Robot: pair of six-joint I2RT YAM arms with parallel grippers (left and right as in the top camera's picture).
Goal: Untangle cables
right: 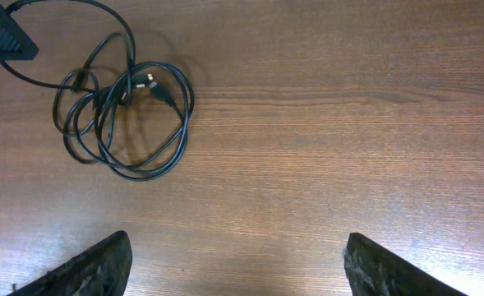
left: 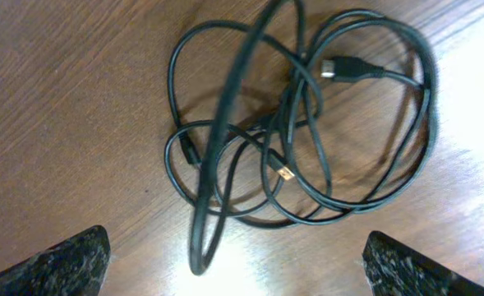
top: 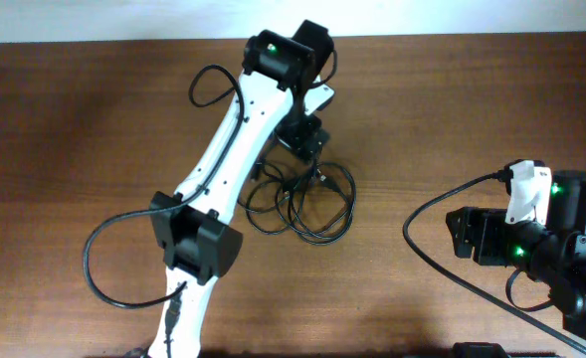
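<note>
The left tool (left: 242,271) hovers spread wide and empty above the tangled cables (left: 344,68); the right tool (right: 237,267), also spread and empty, hangs over the worktop (right: 324,123).

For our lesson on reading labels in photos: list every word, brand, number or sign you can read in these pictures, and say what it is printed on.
None can be read.
The cables show no legible marking anywhere along them.
The left arm's white casing, the right arm and the wooden table carry no visible writing.
The green lights on the arms are not signs.
</note>
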